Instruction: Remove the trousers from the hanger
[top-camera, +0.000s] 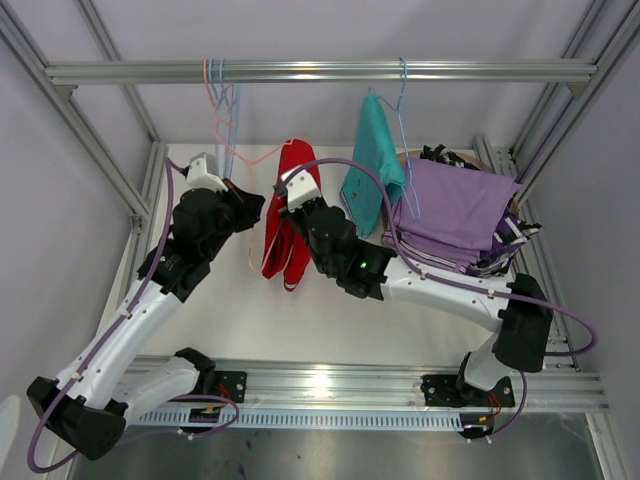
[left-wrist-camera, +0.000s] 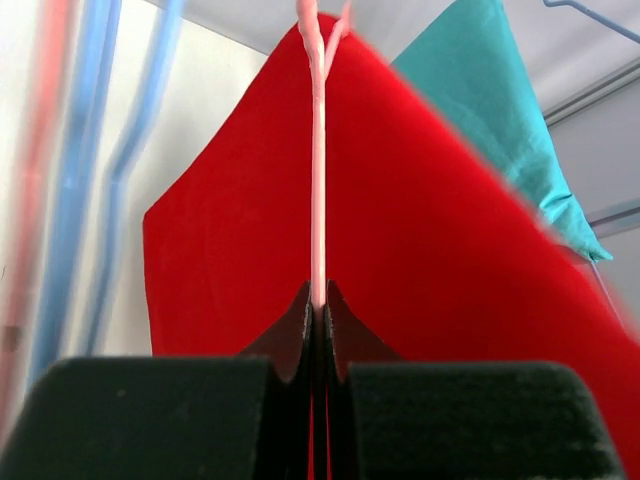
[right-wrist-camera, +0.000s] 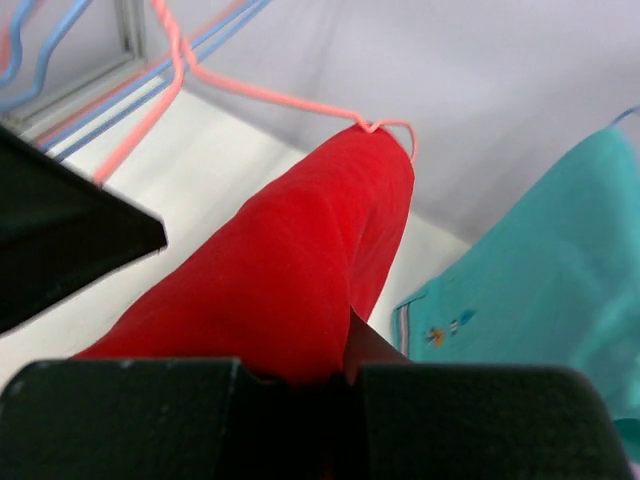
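red trousers (top-camera: 285, 230) draped over pink hanger (left-wrist-camera: 318, 180), mid-table below the rail (top-camera: 320, 72). left gripper (left-wrist-camera: 318, 305) clenched on the hanger wire, arm reaching up and forward from the left. right gripper (right-wrist-camera: 348, 355) pinching the red cloth, arm bent in from the right. teal trousers (top-camera: 372, 160) hang just beside; lilac trousers (top-camera: 460, 210) piled far right.

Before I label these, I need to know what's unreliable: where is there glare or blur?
Top view: sharp, with glare on the front rail. Left wrist: the blue hangers at the left are smeared out of focus; the pink hanger and red trousers are sharper. Right wrist: red trousers nearest the lens go soft; teal trousers clearer.
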